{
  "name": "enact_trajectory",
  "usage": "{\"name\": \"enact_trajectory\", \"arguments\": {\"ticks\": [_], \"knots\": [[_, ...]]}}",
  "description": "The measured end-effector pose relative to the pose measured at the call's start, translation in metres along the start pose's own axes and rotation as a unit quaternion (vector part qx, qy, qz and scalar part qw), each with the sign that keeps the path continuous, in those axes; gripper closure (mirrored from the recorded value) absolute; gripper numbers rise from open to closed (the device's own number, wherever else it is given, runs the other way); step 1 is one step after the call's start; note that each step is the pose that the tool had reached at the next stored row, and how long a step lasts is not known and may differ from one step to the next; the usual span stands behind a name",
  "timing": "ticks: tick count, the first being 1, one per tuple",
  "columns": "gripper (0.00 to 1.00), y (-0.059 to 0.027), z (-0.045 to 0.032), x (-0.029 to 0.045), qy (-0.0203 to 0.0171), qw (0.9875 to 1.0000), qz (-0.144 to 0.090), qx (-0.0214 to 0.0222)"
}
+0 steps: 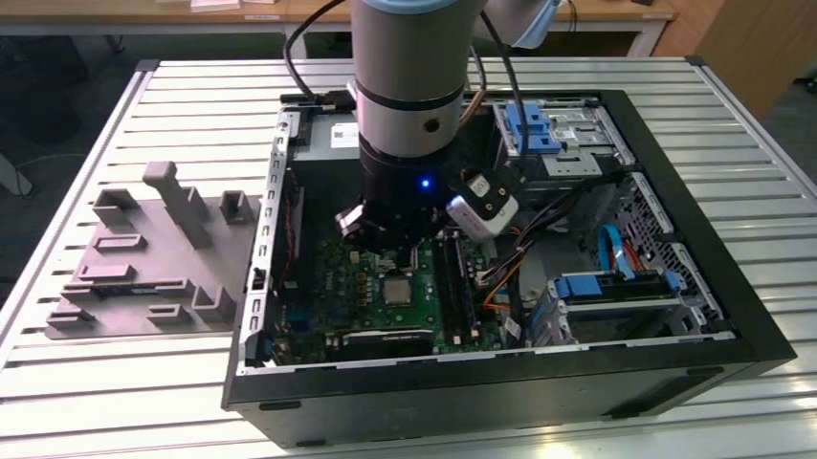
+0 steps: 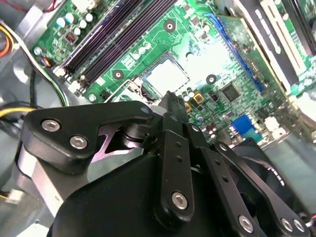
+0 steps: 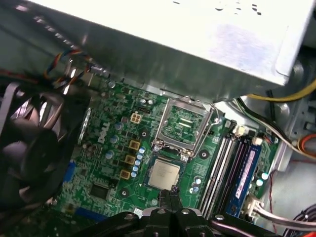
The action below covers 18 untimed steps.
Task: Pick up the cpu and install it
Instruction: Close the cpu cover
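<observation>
On the green motherboard, silvery square cpu

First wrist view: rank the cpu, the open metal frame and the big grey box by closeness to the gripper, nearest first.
1. The cpu, lying flat on the green board right in front of the gripper.
2. The metal frame, just beyond the cpu on the same board.
3. The grey box, past the frame, at the board's far edge.
</observation>
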State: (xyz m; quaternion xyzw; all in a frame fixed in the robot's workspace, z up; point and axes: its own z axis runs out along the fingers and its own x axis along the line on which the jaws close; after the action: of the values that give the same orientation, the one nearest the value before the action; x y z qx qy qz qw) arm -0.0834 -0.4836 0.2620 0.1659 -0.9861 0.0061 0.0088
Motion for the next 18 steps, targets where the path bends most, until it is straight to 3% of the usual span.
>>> {"name": "enact_trajectory", "arguments": {"ticks": [1,5,6,10,16,18], "knots": [[0.89,0.0000,0.0001,0.0001,-0.0011,1.0000,-0.005,-0.0026],[0.89,-0.0009,0.0002,0.0004,-0.0126,0.9993,-0.007,-0.0352],[0.89,-0.0009,0.0006,0.0004,-0.0131,0.9992,-0.013,-0.0369],[0.89,-0.0009,0.0022,0.0003,-0.0122,0.9980,-0.049,-0.0369],[0.89,-0.0009,0.0045,0.0001,-0.0106,0.9941,-0.102,-0.0363],[0.89,-0.0016,0.0049,-0.0020,-0.0105,0.9937,-0.106,-0.0363]]}}
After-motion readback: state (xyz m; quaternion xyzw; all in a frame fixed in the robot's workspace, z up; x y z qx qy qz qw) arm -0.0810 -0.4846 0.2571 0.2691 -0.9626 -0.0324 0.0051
